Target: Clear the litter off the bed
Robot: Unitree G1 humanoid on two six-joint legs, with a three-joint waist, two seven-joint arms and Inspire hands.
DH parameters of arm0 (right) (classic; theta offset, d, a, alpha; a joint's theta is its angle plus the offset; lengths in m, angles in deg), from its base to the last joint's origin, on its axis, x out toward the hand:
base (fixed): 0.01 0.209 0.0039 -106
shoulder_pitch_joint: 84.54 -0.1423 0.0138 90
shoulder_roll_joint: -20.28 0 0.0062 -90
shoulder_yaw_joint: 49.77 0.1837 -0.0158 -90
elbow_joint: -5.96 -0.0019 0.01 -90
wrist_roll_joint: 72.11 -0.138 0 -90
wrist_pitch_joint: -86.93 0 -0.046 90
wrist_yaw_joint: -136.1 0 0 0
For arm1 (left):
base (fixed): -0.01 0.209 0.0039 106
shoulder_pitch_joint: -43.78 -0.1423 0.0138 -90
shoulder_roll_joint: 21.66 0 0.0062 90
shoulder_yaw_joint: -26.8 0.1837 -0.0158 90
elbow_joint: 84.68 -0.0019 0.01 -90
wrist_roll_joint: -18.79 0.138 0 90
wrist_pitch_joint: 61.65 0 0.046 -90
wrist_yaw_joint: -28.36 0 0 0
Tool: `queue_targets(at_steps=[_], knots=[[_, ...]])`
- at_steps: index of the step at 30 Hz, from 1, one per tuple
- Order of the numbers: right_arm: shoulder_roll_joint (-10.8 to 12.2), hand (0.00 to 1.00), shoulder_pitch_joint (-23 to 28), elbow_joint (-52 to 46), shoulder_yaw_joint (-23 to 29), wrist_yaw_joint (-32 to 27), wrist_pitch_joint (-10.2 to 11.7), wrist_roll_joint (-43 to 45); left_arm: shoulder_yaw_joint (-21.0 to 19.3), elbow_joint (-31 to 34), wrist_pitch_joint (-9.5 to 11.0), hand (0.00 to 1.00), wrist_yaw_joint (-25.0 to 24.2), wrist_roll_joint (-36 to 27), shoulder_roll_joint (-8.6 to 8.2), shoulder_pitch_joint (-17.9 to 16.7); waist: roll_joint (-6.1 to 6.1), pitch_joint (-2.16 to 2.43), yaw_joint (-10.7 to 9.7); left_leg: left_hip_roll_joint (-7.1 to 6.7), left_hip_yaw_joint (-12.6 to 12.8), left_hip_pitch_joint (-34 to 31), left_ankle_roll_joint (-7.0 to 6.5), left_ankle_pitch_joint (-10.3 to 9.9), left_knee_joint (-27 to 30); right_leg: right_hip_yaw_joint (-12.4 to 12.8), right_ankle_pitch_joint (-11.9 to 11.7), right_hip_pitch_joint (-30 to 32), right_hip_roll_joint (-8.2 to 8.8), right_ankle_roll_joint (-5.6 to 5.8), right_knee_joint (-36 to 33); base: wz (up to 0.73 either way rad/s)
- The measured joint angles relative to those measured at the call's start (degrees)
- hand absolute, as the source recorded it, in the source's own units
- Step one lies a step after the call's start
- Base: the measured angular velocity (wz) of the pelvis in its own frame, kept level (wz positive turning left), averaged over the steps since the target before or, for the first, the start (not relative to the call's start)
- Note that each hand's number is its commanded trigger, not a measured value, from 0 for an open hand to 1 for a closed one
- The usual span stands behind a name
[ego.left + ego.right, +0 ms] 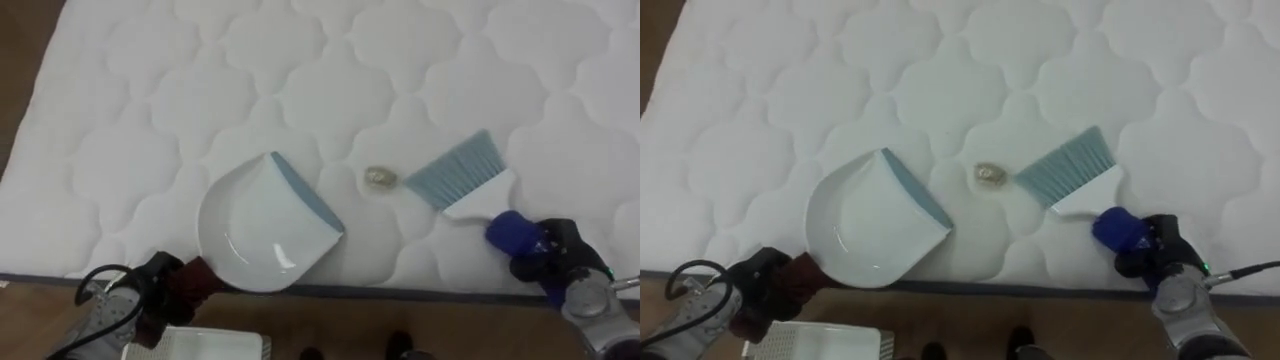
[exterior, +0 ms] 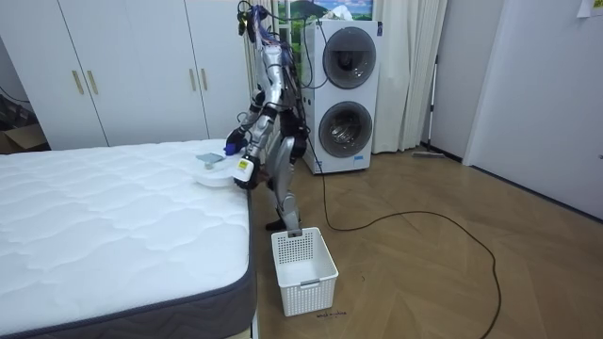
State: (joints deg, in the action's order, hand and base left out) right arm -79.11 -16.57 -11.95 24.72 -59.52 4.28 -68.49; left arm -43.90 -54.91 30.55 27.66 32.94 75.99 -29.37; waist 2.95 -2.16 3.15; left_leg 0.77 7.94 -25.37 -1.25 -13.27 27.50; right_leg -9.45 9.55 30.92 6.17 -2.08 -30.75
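On the white quilted mattress lies a small greyish scrap of litter. A white dustpan with a blue lip rests left of it, its mouth turned toward the scrap; my left hand is shut on its dark red handle at the bed's near edge. Right of the scrap sits a hand brush with pale blue bristles, bristles nearly touching it. My right hand is shut on its blue handle.
A white slatted basket stands on the wooden floor by my feet, beside the bed's edge. In the room view, stacked washing machines are behind me and white wardrobes line the wall.
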Motion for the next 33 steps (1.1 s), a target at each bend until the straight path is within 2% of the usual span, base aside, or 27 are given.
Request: queue_targets(at_steps=[4, 6, 9, 12, 14, 16, 18, 21, 23, 24, 27, 33], knots=[[-1.23, 1.00, -0.40, 0.19, 0.00, 0.20, -1.35, 2.70, 0.00, 0.88, -0.47, 1.00, -0.13, 0.06, 0.03, -0.01, -0.47, -0.05, 0.05, -0.23, 0.01, -0.04, -0.06, 0.01, 0.01, 0.09, 0.05, 0.04, 0.27, 0.11, -0.06, 0.00], [-1.98, 1.00, -0.51, 0.16, 0.52, 0.41, -1.76, 4.77, -0.02, 1.84, -0.51, 1.00, -0.14, 0.12, 0.20, -0.03, -1.17, -0.04, 0.25, -0.36, 0.05, -0.09, -0.08, 0.00, -0.14, 0.20, 0.04, 0.25, 0.33, 0.13, -0.22, 0.00], [-3.61, 1.00, -1.57, 0.25, 1.05, 0.54, -2.23, 10.27, -0.19, 2.10, -0.23, 1.00, -0.14, 1.23, 1.00, -0.04, -2.86, -0.10, 0.46, -0.39, 0.29, -0.19, -0.10, 0.01, -0.16, 0.17, 0.04, 0.62, 0.41, 0.12, -0.65, -0.03], [-7.19, 1.00, -4.52, 0.21, 1.01, 0.45, -2.54, 19.11, -0.17, 2.23, -0.34, 1.00, -0.14, 3.30, 2.01, -0.13, -4.10, -0.11, 0.22, -0.19, 0.65, -0.65, -0.21, 0.08, 0.36, 0.40, 0.01, 1.04, 0.45, 0.14, -1.00, -0.05], [-8.79, 1.00, -5.72, -0.25, 0.64, 0.08, -3.12, 24.56, -0.15, 3.22, -0.58, 1.00, -0.15, 4.44, 2.90, -0.05, -4.76, -0.14, 0.29, -0.02, 0.77, -0.73, -0.22, 0.09, 0.22, 0.50, 0.01, 1.24, 0.29, 0.14, -0.84, 0.00], [-10.00, 1.00, -6.83, -1.16, -0.99, -0.41, -3.78, 29.81, -0.09, 3.41, -0.67, 1.00, -0.12, 4.38, 3.73, 0.03, -5.20, -0.23, 0.41, 0.04, 0.81, -0.71, -0.22, 0.09, 0.07, 0.57, -0.14, 1.16, -0.04, 0.10, -0.19, -0.06], [-11.20, 1.00, -8.88, -1.83, -1.42, -0.81, -3.72, 39.83, -0.09, 3.41, -0.68, 1.00, -0.16, 4.54, 5.01, -0.04, -5.80, -0.35, 0.51, 0.58, 1.31, -1.03, -0.18, 0.10, -0.12, 0.62, -0.36, 1.49, -0.32, -0.12, 0.18, -0.09], [-13.43, 1.00, -10.52, -4.04, -2.22, -1.83, -3.78, 47.17, -0.31, 3.80, -0.67, 1.00, -1.35, 4.94, 5.75, -0.04, -6.61, -0.37, 0.90, 0.61, 1.61, -1.07, -0.10, 0.15, -0.23, 1.01, -0.42, 1.87, -0.32, -0.20, 0.20, -0.06], [-14.45, 1.00, -11.54, -5.78, -3.26, -2.28, -3.76, 50.68, -0.32, 4.30, -0.44, 1.00, -1.62, 5.60, 6.48, 0.20, -7.22, -0.66, 0.96, 0.62, 1.61, -1.01, -0.01, 0.20, -0.51, 1.28, -0.41, 1.91, -0.36, -0.21, 0.33, 0.00], [-15.13, 1.00, -11.81, -6.94, -4.29, -2.79, -3.74, 52.07, -0.29, 4.43, -0.39, 1.00, -1.92, 5.57, 6.66, 0.46, -7.56, -0.65, 1.09, 0.61, 1.49, -1.03, 0.01, 0.22, -0.67, 1.26, -0.42, 1.90, -0.38, -0.20, 0.56, 0.00], [-15.63, 1.00, -11.98, -8.72, -5.98, -4.07, -3.80, 55.83, -0.21, 5.03, -0.27, 1.00, -2.35, 5.67, 7.13, 0.50, -8.47, -0.64, 1.39, 0.61, 1.41, -1.01, 0.01, 0.22, -0.89, 0.84, -0.47, 1.77, -0.41, -0.11, 1.06, 0.00], [-15.73, 1.00, -12.93, -13.27, -7.50, -5.16, -4.52, 65.15, -0.12, 5.13, -0.11, 1.00, -2.56, 6.76, 7.78, 0.75, -9.14, -0.65, 1.28, 0.58, 1.31, -1.02, 0.00, 0.22, -0.78, 0.73, -0.57, 1.61, -0.52, 0.04, 1.17, 0.01]])
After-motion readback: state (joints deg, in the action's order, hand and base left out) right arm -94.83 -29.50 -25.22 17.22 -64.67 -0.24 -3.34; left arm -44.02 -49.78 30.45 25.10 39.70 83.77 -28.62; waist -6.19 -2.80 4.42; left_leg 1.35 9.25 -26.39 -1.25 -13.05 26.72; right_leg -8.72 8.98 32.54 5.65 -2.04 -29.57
